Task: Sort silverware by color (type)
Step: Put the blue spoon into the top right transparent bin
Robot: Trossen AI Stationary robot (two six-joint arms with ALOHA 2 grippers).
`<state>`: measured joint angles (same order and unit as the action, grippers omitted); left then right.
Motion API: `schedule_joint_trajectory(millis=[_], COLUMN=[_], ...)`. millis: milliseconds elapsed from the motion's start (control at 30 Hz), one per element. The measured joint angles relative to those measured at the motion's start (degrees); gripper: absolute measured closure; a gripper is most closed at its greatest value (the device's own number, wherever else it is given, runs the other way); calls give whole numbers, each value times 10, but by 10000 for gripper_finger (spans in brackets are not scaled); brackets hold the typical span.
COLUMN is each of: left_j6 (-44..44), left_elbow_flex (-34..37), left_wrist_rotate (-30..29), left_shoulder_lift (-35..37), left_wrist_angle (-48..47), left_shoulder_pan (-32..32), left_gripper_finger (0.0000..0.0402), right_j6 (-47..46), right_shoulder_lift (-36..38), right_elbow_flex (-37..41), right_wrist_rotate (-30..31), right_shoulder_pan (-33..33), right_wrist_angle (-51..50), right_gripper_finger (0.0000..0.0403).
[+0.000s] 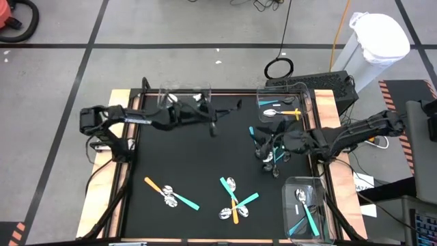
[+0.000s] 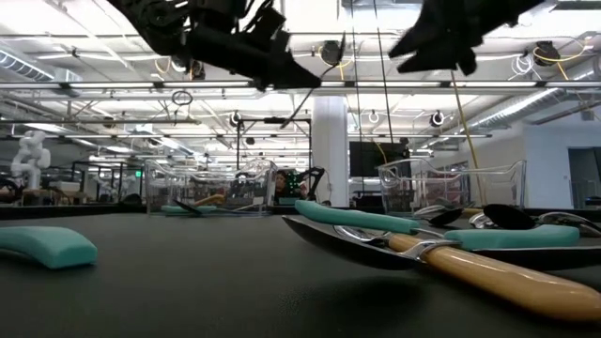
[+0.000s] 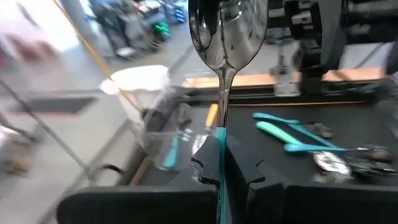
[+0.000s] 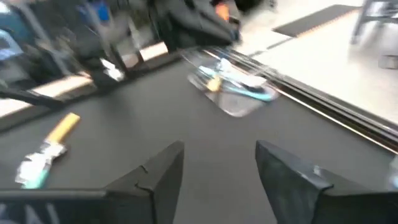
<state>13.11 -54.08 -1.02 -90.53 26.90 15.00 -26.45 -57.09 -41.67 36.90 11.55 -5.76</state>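
My left gripper (image 3: 219,163) hangs over the far middle of the black mat (image 1: 198,164), shut on a spoon with a teal handle and a shiny bowl (image 3: 227,31). My right gripper (image 4: 219,163) is open and holds nothing; it hangs above the mat's right part (image 1: 270,147). Below it lie teal-handled spoons (image 3: 292,134) flat on the mat. More silverware lies near the front edge: an orange and a teal piece (image 1: 167,193) and a crossed cluster (image 1: 235,201). My left gripper pinches the spoon's teal handle (image 3: 219,142) between its two fingers. The fingers reach out nearly level from the table's left, and the spoon stands steeply across them, its bowl up above the tips. The spoon is lifted clear of the mat.
A clear bin (image 1: 184,99) stands at the far left of the mat. Another one (image 1: 280,108) at the far right holds an orange-handled and a teal-handled spoon. A third bin (image 1: 304,205) at the near right holds teal pieces. The middle of the mat is bare.
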Motion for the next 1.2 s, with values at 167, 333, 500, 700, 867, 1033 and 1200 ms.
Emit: schedule_joint_trajectory(millis=[167, 333, 500, 700, 867, 1033, 1200], left_j6=[111, 164, 177, 174, 174, 172, 171], left_elbow_flex=[0, 0, 0, 0, 0, 0, 0], left_wrist_rotate=[-196, -330, -353, -367, -370, -370, -363], left_shoulder_lift=[-39, -71, -93, -104, -108, -108, -108], left_wrist_angle=[80, 128, 129, 135, 143, 142, 133], left_shoulder_pan=[-73, -109, -122, -127, -128, -128, -129], left_gripper_finger=[402, 401, 401, 401, 401, 401, 401], right_j6=[37, 85, 122, 99, 97, 96, 97], right_shoulder_lift=[-10, -37, -65, -97, -115, -126, -136], right_elbow_flex=[0, 0, 0, 0, 0, 0, 0], right_wrist_rotate=[-8, -8, -8, -11, -13, -49, -87], right_shoulder_pan=[-34, -52, -78, -124, -154, -180, -202], right_wrist_angle=[73, 170, 245, 244, 251, 261, 268], right_gripper_finger=[154, 125, 121, 149, 191, 242, 299])
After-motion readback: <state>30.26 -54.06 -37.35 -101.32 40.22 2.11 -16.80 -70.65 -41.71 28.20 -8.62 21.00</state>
